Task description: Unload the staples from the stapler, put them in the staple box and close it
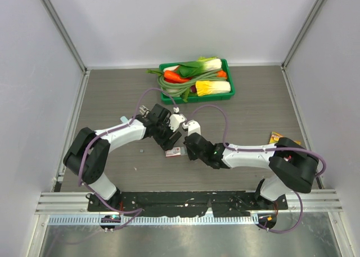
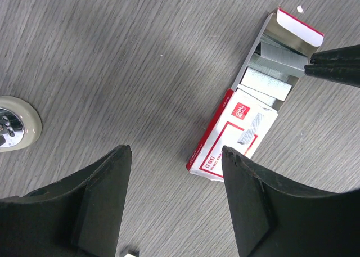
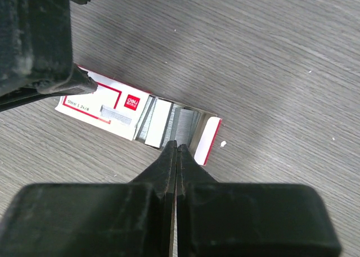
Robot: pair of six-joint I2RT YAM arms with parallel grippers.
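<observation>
Red-edged staple box [image 2: 233,134] on wood table [image 2: 112,54], right gripper [image 3: 173,148] pinched shut at its open edge, left gripper [image 2: 175,153] spread wide

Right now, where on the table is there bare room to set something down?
The table is bare on both sides of the green tray, out to the side edges. The middle is crowded: the left gripper and right gripper meet over the staple box.
</observation>
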